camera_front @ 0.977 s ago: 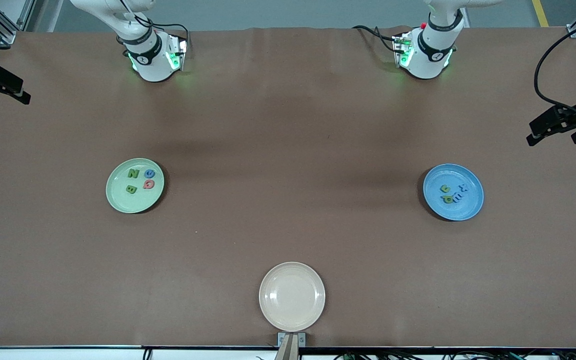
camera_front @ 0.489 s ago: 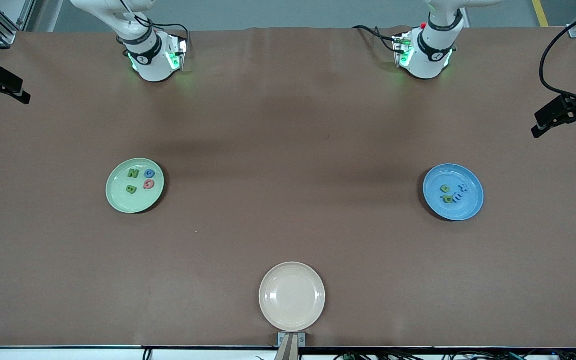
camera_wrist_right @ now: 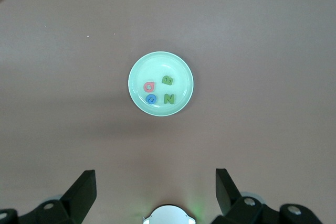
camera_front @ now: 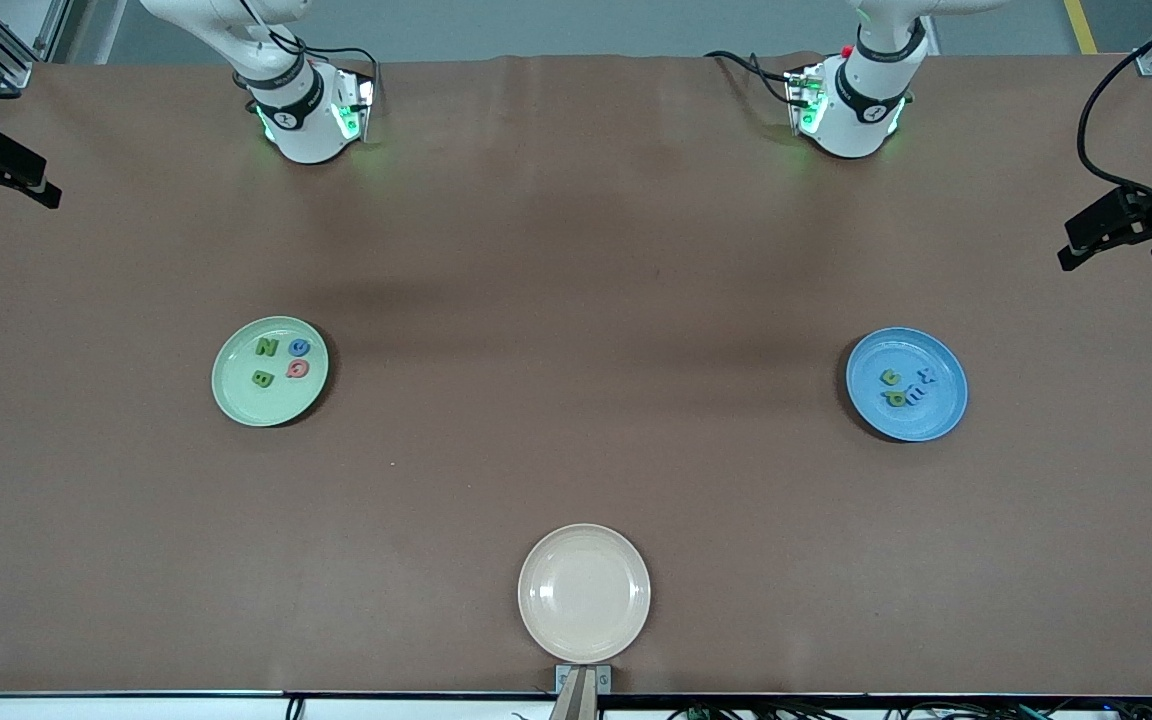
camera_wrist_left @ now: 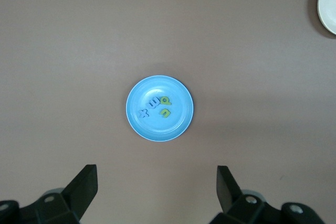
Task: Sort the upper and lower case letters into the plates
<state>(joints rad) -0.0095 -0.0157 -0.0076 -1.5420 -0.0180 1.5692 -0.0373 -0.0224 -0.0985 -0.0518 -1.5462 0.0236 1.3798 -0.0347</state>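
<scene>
both grippers hanging wide open, empty: left gripper (camera_wrist_left: 156, 192) high above blue plate (camera_front: 946, 420), right gripper (camera_wrist_right: 155, 192) above green plate (camera_front: 236, 395); letters (camera_front: 279, 361) sitting sorted inside, arms waiting.

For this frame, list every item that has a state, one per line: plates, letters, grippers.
pale green plate: holds four letters.
green N, green B, blue letter, red letter: lying apart in the pale green plate.
blue plate: holds four letters.
two green letters, two blue letters: clustered in the blue plate.
beige plate: empty.
left gripper: open, holding nothing.
right gripper: open, holding nothing.
</scene>
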